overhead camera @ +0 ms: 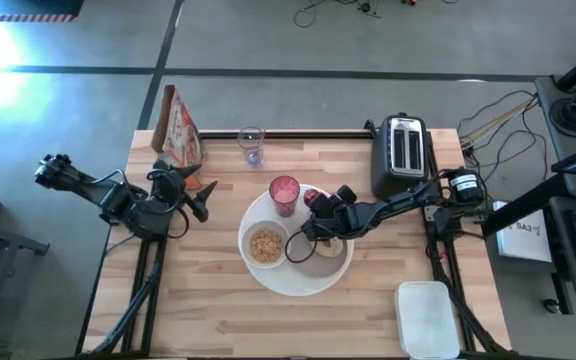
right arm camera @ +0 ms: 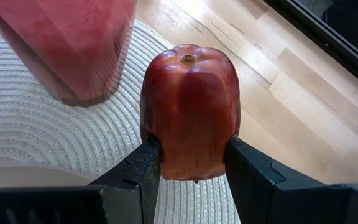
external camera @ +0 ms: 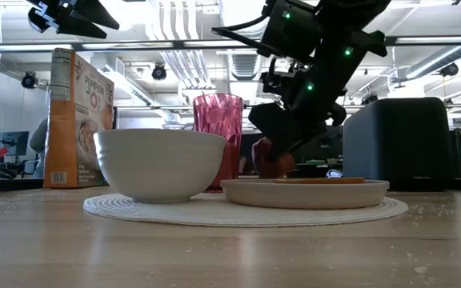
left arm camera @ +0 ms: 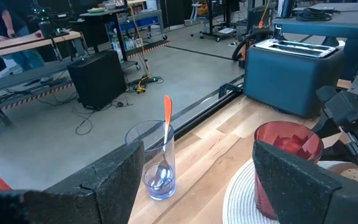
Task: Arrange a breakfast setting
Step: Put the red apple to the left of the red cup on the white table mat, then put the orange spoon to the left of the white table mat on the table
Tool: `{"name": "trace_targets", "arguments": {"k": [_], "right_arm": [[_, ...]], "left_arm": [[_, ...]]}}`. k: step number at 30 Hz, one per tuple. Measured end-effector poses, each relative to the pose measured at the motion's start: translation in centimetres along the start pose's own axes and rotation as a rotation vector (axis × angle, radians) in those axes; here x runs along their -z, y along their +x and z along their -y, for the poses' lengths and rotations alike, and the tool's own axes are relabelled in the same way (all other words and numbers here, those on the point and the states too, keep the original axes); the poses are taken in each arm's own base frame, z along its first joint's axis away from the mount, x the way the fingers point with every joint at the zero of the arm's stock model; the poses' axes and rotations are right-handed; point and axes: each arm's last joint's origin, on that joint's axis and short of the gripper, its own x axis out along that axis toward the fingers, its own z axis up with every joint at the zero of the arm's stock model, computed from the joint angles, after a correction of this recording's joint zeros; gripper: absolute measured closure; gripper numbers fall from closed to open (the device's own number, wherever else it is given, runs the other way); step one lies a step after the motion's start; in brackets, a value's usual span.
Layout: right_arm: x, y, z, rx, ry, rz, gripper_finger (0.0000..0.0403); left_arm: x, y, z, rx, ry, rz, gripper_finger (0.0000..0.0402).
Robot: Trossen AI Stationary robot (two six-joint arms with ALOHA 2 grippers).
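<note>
Right wrist view: right gripper (right arm camera: 190, 165) clamped on small red fruit (right arm camera: 190, 112), one finger each side, stem dimple facing cam. Fruit sits above edge of placemat (right arm camera: 36, 130), w/ pink-red tumbler (right arm camera: 67, 43) just beside it.

High view, clock dirs from placemat (overhead camera: 268, 280) centre: bowl (overhead camera: 266, 245) w/ cereal at abt 9 o'clock, tumbler (overhead camera: 284, 194) at 12, grey plate (overhead camera: 330, 262) at 3, right gripper (overhead camera: 315, 203) w/ fruit near 1 o'clock, betw tumbler and plate. Bagel on plate mostly hidden under arm. Clear glass (overhead camera: 251, 146) holding spoon (left arm camera: 165, 146) stands off mat at abt 11 o'clock, near back edge of table (overhead camera: 208, 310). Cereal box (overhead camera: 178, 128) at far 10 o'clock, toaster (overhead camera: 400, 152) at 2, white tub (overhead camera: 427, 318) at 4–5.

Left gripper (overhead camera: 194, 196) hovers off mat at 9–10 o'clock, fingers (left arm camera: 107, 180) wide apart, nothing betw them.

Low view: fruit (external camera: 270, 160) hangs just above plate (external camera: 304, 192) rim, behind it.
</note>
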Motion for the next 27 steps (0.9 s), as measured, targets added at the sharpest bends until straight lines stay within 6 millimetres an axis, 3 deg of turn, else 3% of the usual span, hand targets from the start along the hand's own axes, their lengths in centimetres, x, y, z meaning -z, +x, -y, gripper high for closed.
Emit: {"name": "trace_targets", "arguments": {"k": [9,20,27], "right_arm": [[-0.01,0.0,-0.01,-0.001,0.004,0.0,0.0261],[0.07,-0.01,-0.14,-0.041,0.005,-0.032,0.0207],[0.09,-0.01,-0.09,-0.035,0.0,-0.031,0.0203]], "left_arm": [[0.0,0.0,0.0,0.0,0.0,0.0,0.0119],[0.0,-0.01,0.0,0.0,0.008,0.0,0.0119],[0.0,-0.01,0.0,0.0,0.014,0.0,0.0119]]}}
